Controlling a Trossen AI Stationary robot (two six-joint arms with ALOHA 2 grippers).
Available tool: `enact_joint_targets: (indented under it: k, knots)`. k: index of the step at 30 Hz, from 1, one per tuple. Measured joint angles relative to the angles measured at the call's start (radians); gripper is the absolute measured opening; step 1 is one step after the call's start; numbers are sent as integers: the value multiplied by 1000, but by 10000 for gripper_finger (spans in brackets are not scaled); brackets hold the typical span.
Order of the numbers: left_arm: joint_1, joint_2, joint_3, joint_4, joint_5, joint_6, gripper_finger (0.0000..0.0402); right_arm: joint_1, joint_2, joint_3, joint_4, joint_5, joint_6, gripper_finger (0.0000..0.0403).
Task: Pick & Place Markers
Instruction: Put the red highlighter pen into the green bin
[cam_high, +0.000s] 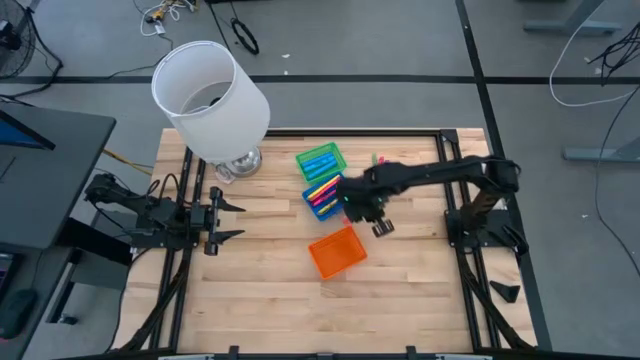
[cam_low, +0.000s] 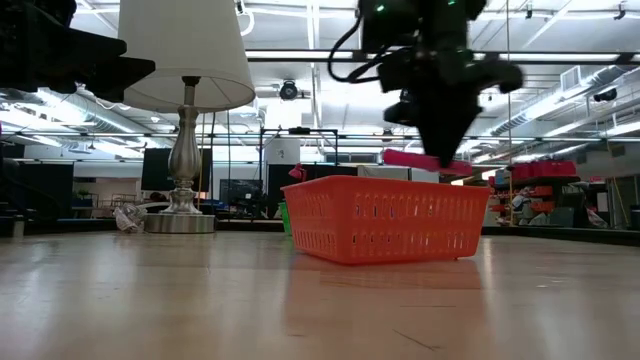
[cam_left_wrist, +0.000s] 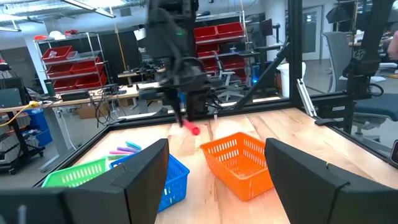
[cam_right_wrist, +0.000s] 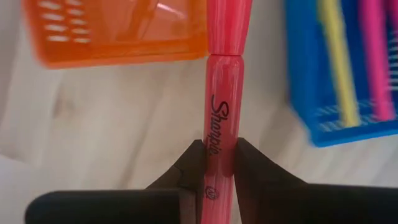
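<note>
One pink marker (cam_right_wrist: 222, 93), partly hidden from overhead, shows between right wrist fingers (cam_right_wrist: 189, 168).

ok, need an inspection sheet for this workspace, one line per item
Surface: wooden table, bare wood at the front.
Job's things: pink marker held above the table between the orange tray and the blue tray; more markers lie in the blue tray and the green tray.
Clutter: lamp at the table's back left.
Claws: right claw shut on the pink marker; left claw open, parked at the left edge.
Cables: loose cables on the floor.
Surroundings: shelving with red bins behind.
</note>
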Motion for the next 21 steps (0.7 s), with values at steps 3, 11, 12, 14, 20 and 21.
enact_joint_targets:
  k: [3, 11, 12, 14, 20, 21]
  knots:
    - [0, 0, 0, 0, 0, 0, 273, -60, 64, 81, -25, 16, -66, 55]
    - [0, 0, 0, 0, 0, 0, 273, -194, 266, 350, -104, 89, -234, 55]
    - [0, 0, 0, 0, 0, 0, 273, -207, 294, 389, -116, 102, -251, 55]
    - [0, 0, 0, 0, 0, 0, 273, -231, 354, 474, -140, 127, -290, 55]
    - [0, 0, 0, 0, 0, 0, 273, -290, 512, 706, -171, 183, -396, 55]
    - [0, 0, 0, 0, 0, 0, 273, -299, 535, 739, -173, 186, -408, 55]
